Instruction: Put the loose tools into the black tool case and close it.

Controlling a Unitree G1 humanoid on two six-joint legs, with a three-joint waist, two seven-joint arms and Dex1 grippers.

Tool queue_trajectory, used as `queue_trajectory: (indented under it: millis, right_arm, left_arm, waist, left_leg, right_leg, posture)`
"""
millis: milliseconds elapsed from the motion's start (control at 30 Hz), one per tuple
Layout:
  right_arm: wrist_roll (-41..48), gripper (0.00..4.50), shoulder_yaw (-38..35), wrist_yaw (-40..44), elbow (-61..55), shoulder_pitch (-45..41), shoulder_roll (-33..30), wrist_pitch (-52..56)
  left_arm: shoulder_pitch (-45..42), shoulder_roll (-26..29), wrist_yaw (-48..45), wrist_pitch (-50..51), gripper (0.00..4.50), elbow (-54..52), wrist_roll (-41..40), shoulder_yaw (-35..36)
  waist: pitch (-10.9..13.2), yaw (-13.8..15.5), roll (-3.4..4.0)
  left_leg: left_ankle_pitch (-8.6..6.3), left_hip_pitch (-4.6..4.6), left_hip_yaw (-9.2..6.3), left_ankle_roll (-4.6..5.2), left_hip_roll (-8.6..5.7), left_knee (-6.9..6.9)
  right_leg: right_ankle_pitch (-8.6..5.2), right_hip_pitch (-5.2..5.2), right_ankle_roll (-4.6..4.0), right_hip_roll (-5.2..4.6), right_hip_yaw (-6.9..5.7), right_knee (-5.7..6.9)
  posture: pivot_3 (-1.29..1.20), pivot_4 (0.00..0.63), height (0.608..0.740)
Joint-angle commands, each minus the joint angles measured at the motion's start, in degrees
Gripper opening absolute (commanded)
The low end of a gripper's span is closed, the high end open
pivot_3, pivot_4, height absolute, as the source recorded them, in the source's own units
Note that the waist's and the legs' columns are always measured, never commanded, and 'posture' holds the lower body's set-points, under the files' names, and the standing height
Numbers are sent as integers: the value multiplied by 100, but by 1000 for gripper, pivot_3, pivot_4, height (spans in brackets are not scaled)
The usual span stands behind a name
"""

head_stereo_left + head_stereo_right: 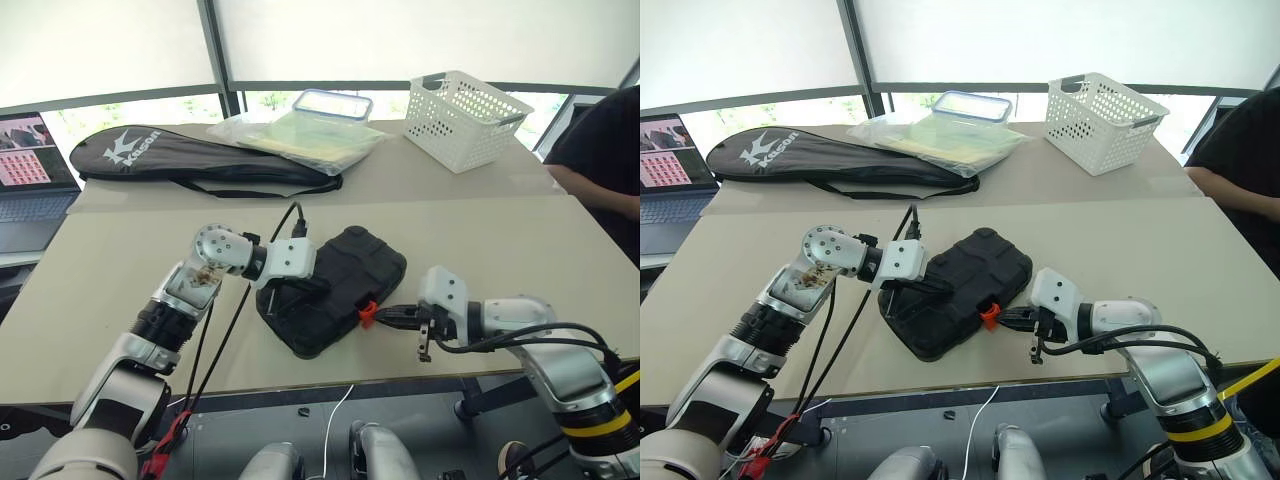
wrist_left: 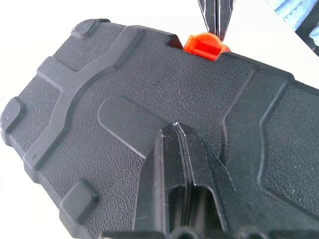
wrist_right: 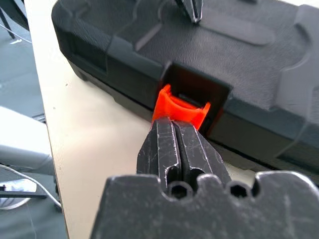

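The black tool case (image 1: 345, 270) lies with its lid facing up near the table's front edge, turned at an angle. Its orange latch (image 3: 181, 107) sticks out from the front side. My left gripper (image 2: 175, 127) is shut, and its fingertips rest on the textured lid near the middle. My right gripper (image 3: 174, 123) is also shut, with its tips right against the latch from the front. In the head view it sits just right of the latch (image 1: 367, 313). The loose tools are out of view.
A long black racket bag (image 1: 200, 155) lies at the back left, beside a laptop (image 1: 30, 170). A plastic bag with a container (image 1: 310, 130) and a white basket (image 1: 465, 118) stand at the back. A person's dark sleeve (image 1: 605, 150) is at the right edge.
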Motion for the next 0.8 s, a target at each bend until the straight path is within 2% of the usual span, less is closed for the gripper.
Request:
queue_trajectory:
  millis: [33, 200, 467, 800]
  right_arm:
    - [-157, 0, 114, 24, 105, -140, 4, -156]
    - [-268, 0, 152, -5, 252, -207, 62, -190]
    - [929, 0, -693, -23, -373, -582, 83, 897]
    - [477, 0, -113, -109, -145, -543, 49, 774]
  left_arm:
    - [118, 37, 63, 112, 28, 221, 285, -113]
    - [111, 41, 66, 98, 28, 211, 274, -97]
    - [100, 45, 67, 9, 28, 264, 297, -102]
    - [37, 27, 71, -13, 28, 311, 307, -97]
  waist:
    - [0, 0, 0]
    - [0, 0, 0]
    - [0, 0, 0]
    - [0, 1, 0]
  left_leg:
    - [0, 0, 0, 0, 0, 0]
    - [0, 0, -1, 0, 0, 0]
    - [0, -2, -3, -1, 0, 0]
    - [0, -5, -7, -1, 0, -1]
  right_leg:
    - [0, 0, 0, 0, 0, 0]
    - [0, 0, 1, 0, 0, 0]
    - [0, -2, 1, -2, 0, -1]
    - [0, -3, 1, -3, -5, -3]
  posture:
    - [0, 150, 740]
    - [0, 150, 740]
    - [0, 150, 740]
    - [0, 150, 740]
